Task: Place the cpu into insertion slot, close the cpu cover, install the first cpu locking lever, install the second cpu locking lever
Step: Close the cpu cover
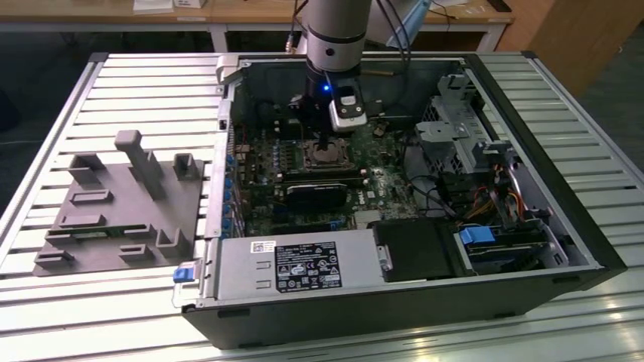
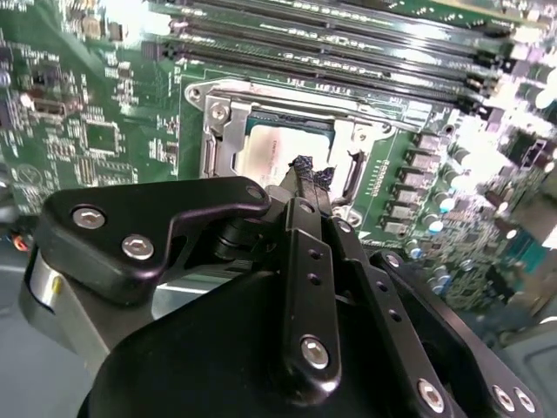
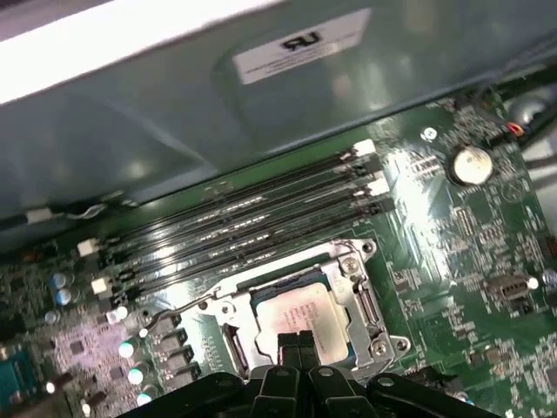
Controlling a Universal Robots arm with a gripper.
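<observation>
**Shut gripper over seated cpu**

The gripper (image 3: 296, 342) has its fingers (image 3: 286, 350) pressed together with nothing between them, tips low over the cpu (image 3: 300, 306). The cpu lies flat inside the slot (image 3: 376, 347), and the cover (image 3: 359, 296) seems to lie down around it. I judge the cpu light, stiff and fragile, best taken by its edges, never by the underside.

Exterior view overhead; both wrist views near cpu (image 3: 300, 315) (image 2: 274, 148).
</observation>
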